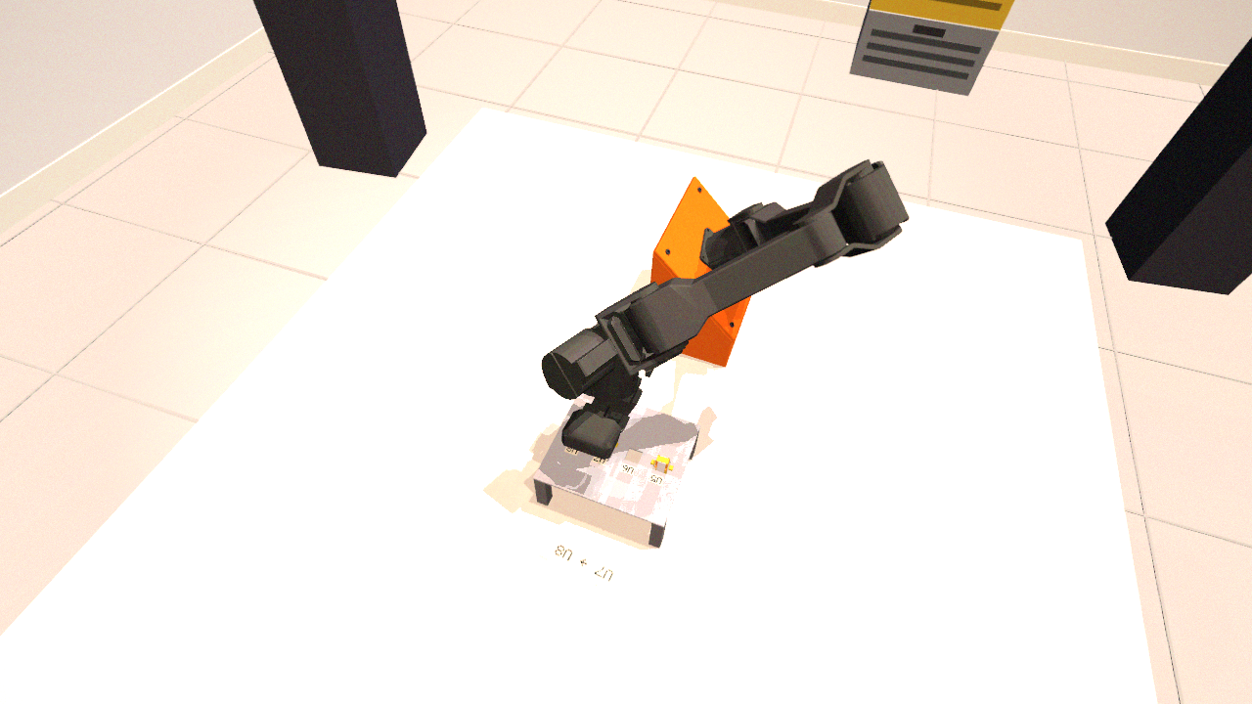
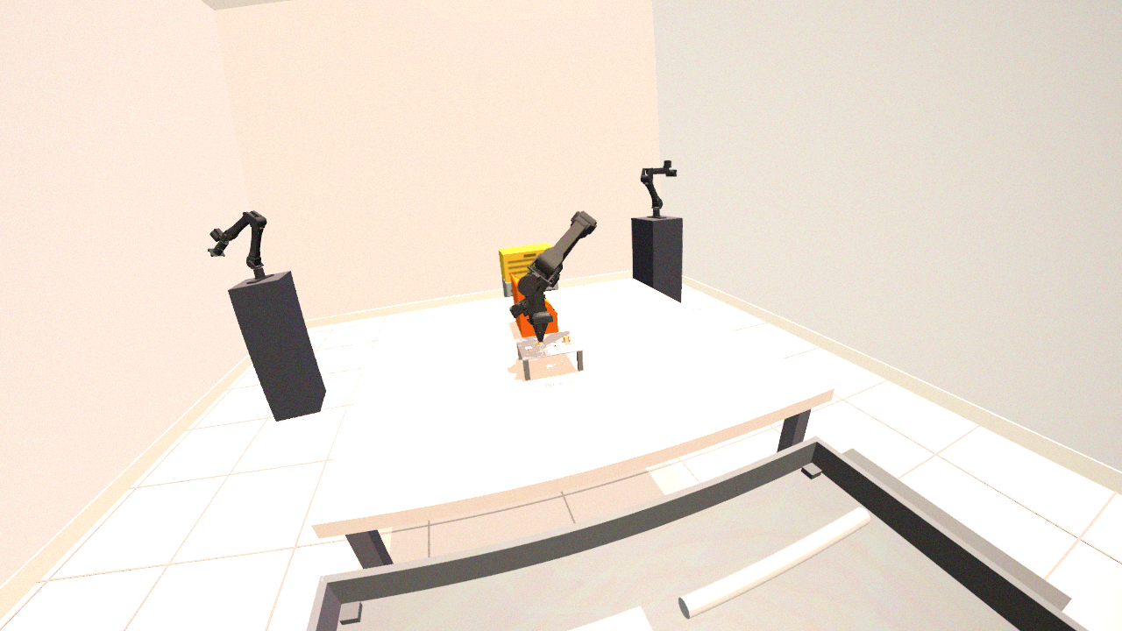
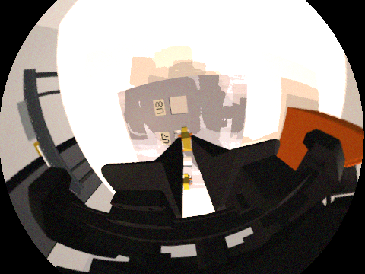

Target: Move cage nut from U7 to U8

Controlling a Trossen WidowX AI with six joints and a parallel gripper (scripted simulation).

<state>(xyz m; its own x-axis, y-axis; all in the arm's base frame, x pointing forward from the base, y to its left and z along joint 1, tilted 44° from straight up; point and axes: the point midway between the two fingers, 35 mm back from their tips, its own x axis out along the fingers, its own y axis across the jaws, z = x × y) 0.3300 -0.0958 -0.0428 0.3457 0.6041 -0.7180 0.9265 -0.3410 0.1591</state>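
Wrist view shows you the pincer closed on the yellow cage nut, its fingertips against it beside the U7 label. You can't tell whether that nut is still seated in its hole. Hole U8 is empty. Your other nut sits at U5 on the rail plate, which stands on the table.

White table; legged rail plate, orange block on top.
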